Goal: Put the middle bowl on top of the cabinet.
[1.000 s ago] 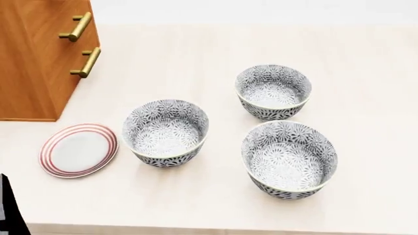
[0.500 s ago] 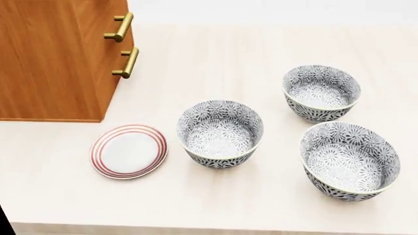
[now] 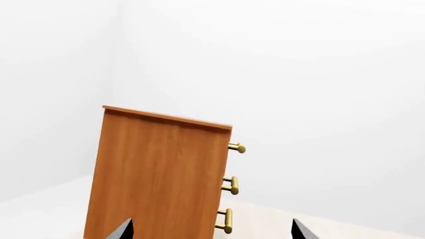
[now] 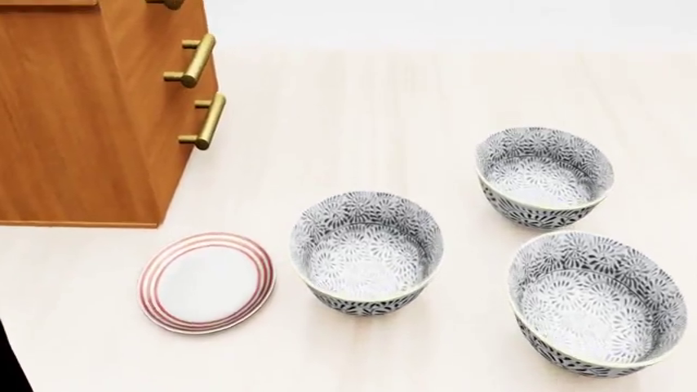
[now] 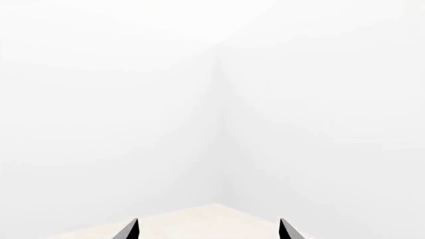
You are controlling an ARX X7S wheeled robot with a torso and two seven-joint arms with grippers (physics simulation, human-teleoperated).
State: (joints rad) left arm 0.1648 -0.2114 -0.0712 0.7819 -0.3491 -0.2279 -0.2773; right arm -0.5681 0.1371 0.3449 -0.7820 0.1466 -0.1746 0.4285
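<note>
Right now your head camera looks down on a pale cream tabletop [image 4: 360,106] with three deep round white ceramic bowls, all covered in a dense grey-black leaf pattern. One patterned bowl [image 4: 367,252] stands nearest the flat white plate with red rings [image 4: 206,282], just beside it but not touching. A second patterned bowl [image 4: 544,176] sits farther back toward the right, and a third patterned bowl [image 4: 597,302] stands closest to you at the lower right. By left-to-right order the far-right-back one lies between the other two (though the trio forms a triangle, so which counts as the middle bowl cannot be settled). All three stand upright on the table, apart from one another.

Your orange-brown wooden drawer cabinet [image 4: 87,122] rises at the left, its brass bar handles [image 4: 204,120] facing the bowls; the plate lies just in front of its near corner. From the left wrist camera you see its side and handles [image 3: 166,117].

Your left gripper [image 3: 211,234] shows only two dark fingertips [image 3: 121,231] spread well apart, holding nothing. Your right gripper [image 5: 207,231] likewise has its tips [image 5: 127,231] parted and empty, facing a bare white wall corner [image 5: 216,124].
</note>
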